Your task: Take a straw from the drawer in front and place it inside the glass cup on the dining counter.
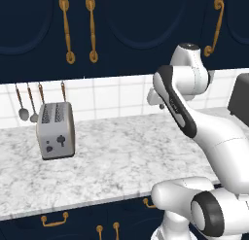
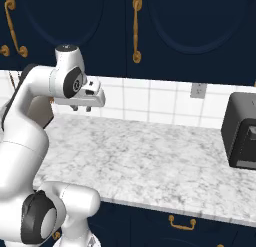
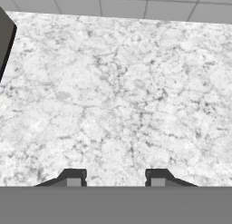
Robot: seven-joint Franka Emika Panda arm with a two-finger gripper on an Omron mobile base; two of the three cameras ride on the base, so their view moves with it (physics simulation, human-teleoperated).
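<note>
Nothing of the task looks done yet. The hand [image 2: 81, 108] hangs above the marble surface [image 1: 116, 161] with its 2 fingertips [image 3: 74, 177] spread apart and nothing between them — open and empty. No straw and no glass cup can be made out, so where they lie cannot be told from here. The drawer fronts below the surface edge, each with a gold handle [image 2: 181, 223], appear shut as far as they show, which suggests the whole job is left: open the drawer, pick the straw, carry it to the cup.

For room to move, the middle of the marble is bare and wide. On one side stands a grey toaster [image 1: 56, 130] near the tiled wall [image 2: 150, 103]; on the other a dark appliance [image 2: 241, 138], well apart from the hand. The navy upper cabinets [image 1: 97, 25] hang close overhead, so lift is limited. The front edge of the surface lies between the hand and the drawers — reaching down means clearing it first.
</note>
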